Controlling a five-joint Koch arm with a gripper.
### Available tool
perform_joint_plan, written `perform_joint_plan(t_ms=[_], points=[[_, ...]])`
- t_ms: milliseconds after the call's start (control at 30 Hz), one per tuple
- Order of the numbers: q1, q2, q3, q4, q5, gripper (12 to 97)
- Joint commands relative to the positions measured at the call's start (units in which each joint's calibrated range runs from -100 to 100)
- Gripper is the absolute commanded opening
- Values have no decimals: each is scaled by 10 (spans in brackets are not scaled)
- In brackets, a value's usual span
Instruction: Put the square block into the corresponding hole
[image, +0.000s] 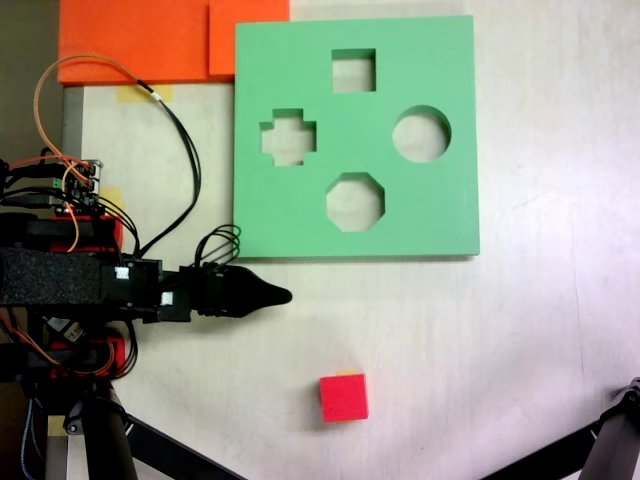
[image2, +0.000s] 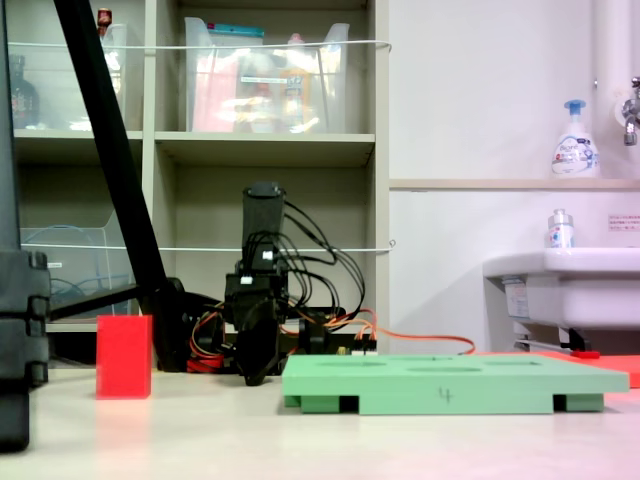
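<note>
The arm (image: 110, 280) is black, with blocky segments and small white labels on its upper face. Its gripper (image: 280, 295) tapers to a dark pointed tip. Thin black cables loop beside it, orange wires curl near the red base parts (image: 90, 225)

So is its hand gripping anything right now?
Hand: holding nothing, jaws look together; the red cube lies apart on the table.
</note>
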Motion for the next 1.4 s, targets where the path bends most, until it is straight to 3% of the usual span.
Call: perform_joint_plan(t_ms=[0,800,967,1367], points=[[0,-4,-12,-57,-2,494],[6,-4,-12,-55,1,491],[-33,-4,-12,-57,127,493],[-39,-4,-12,-91,361,470]])
